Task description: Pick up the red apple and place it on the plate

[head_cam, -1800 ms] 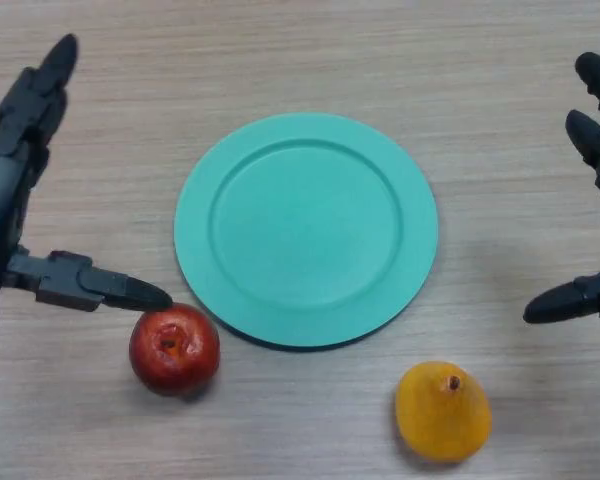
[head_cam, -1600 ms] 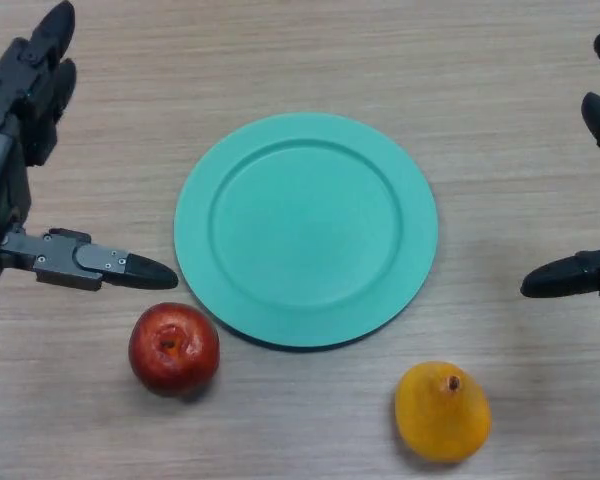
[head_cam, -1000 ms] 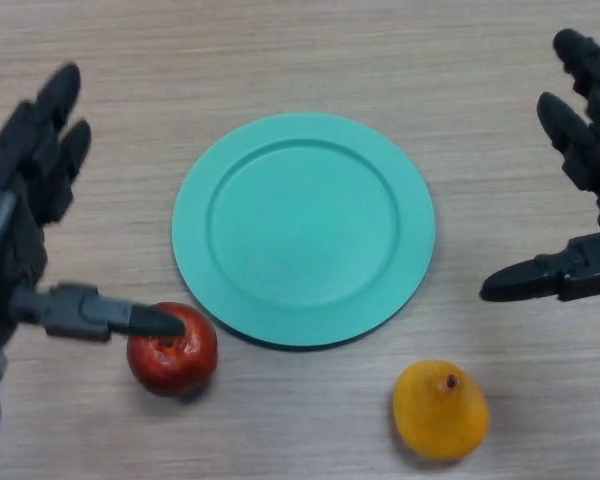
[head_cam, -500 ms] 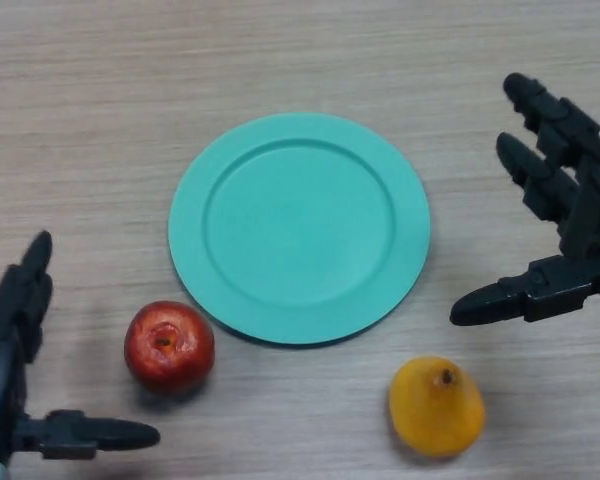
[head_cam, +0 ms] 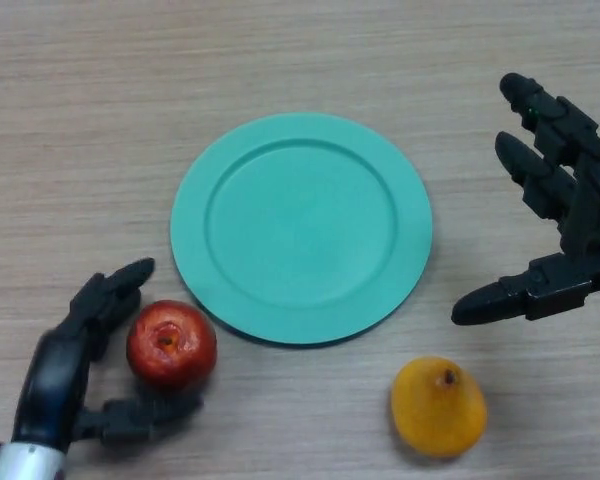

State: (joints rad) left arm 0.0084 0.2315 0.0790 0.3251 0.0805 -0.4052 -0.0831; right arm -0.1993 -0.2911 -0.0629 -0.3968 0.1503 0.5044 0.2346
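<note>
Left hand: I see it cupped round the red apple, fingers behind, thumb in front, not clearly clamped.
Red apple: on the wooden table, inside that cup, just short of the green plate rim.
Handling: I judge it firm, smooth, round, apt to roll; I would squeeze across its widest sides.
Right hand: spread, idle, behind the yellow pear.

The plate lies in the middle of the table. The apple sits just off its near-left rim, my left hand cupped beside it on the left. The pear lies near-right, my right hand beyond it, right of the plate.
</note>
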